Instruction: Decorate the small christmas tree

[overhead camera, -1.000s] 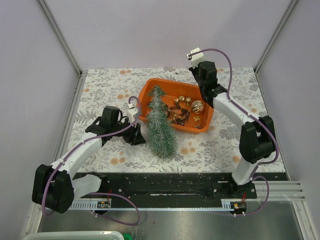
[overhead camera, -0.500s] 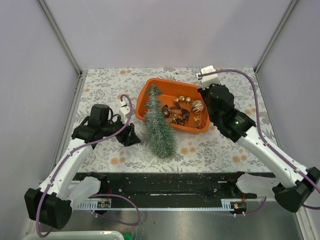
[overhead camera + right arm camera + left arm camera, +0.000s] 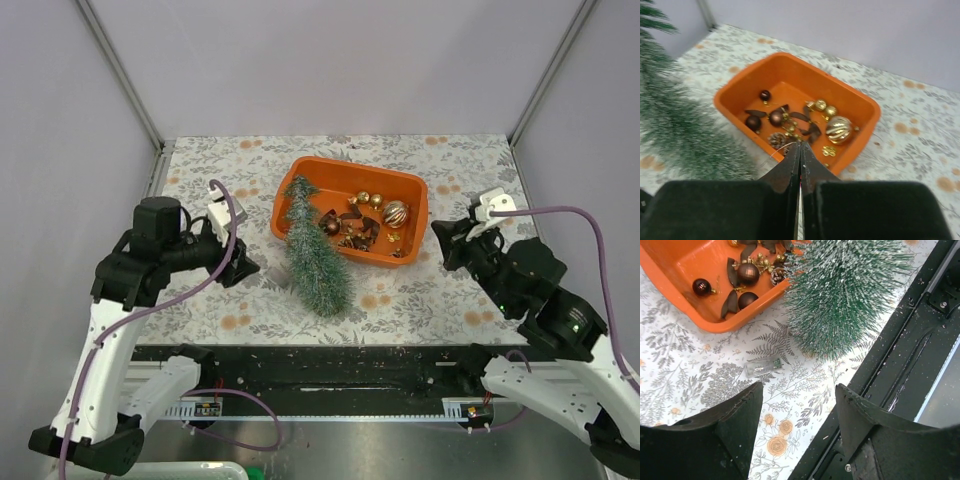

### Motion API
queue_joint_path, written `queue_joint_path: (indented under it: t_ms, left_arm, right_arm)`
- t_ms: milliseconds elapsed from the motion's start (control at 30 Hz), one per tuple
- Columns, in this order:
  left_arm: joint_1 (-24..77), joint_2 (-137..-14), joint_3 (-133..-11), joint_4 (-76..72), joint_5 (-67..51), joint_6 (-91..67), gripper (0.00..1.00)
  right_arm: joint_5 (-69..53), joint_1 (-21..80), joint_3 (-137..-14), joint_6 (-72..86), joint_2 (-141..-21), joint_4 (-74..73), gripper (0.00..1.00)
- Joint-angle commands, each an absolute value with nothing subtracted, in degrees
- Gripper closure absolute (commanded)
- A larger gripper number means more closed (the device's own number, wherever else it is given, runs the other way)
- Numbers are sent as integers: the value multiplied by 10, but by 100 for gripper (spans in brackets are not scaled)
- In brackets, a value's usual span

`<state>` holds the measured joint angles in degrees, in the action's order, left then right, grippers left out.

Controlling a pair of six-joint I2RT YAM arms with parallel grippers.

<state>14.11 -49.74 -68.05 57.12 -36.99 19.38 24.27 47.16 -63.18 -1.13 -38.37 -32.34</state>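
Note:
The small christmas tree (image 3: pixel 317 258) lies on its side on the floral table, its tip over the rim of the orange tray (image 3: pixel 400 178); it also shows as tree (image 3: pixel 840 295) and tree (image 3: pixel 685 135). My left gripper (image 3: pixel 240 268) is open and holds nothing, high over the table left of the tree's base, as gripper (image 3: pixel 799 390) also shows. My right gripper (image 3: pixel 447 240) hangs right of the tray, and gripper (image 3: pixel 800 145) is shut. A thin pale wire (image 3: pixel 775 151) meets its tips; I cannot tell whether it is pinched.
The tray (image 3: pixel 860 100) holds a ribbed gold bauble (image 3: pixel 839 129), dark red baubles (image 3: pixel 747 273), a pine cone and small gold bits. A small clear plastic box (image 3: pixel 761 367) lies on the table by the tree's base. A black rail (image 3: pixel 330 365) runs along the near edge.
The right arm pulled back from over the tray to the near right, still shut. The left arm drew away leftward from the tree and its gripper opened wider. The tree shifted slightly.

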Motion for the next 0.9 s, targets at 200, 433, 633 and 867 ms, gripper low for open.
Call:
queue_joint_path:
  t_ms: [200,433,633,867]
  left_arm:
    - [140,-479,-809,634,-482,246,29]
    - [166,-534,-898,600,-601,188,12]
    - [366,-586,-911,485,-467,123,3]
    - [481,-693,-975,465,-375,143,1]
  right_arm:
    - [37,478,-639,17,-396,-289,100]
    - [14,478,-640,37,-382,-283,100]
    - [-13,478,-637,49,-379,-286,100]
    - [-31,479,-647,28,-381,-304,100]
